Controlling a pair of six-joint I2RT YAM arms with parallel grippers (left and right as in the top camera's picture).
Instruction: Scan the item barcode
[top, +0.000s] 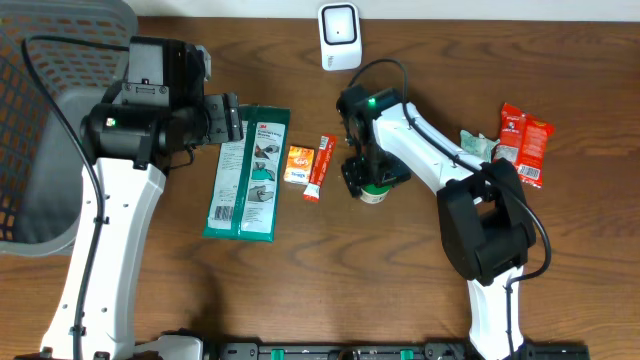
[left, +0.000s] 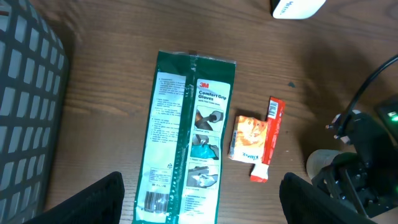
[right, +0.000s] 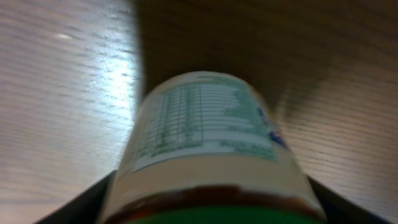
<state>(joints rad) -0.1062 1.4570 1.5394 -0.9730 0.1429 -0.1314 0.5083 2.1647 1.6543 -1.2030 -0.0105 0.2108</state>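
A pale bottle (top: 375, 191) with a green cap and a printed label (right: 205, 118) stands on the wooden table, right of centre. My right gripper (top: 364, 178) is down over it, and its dark fingers (right: 93, 199) are closing around the bottle, which fills the gap. The white barcode scanner (top: 339, 36) stands at the table's far edge, well above the bottle. My left gripper (left: 200, 182) is open with nothing in it, hovering over the green glove package (left: 186, 137), whose barcode (left: 157, 198) faces up.
An orange sachet (top: 298, 163) and a red stick packet (top: 319, 168) lie between the glove package (top: 247, 171) and the bottle. Red snack packets (top: 526, 142) and a crumpled green-white wrapper (top: 478, 146) lie at the right. A grey mesh basket (top: 40, 130) stands at the left edge.
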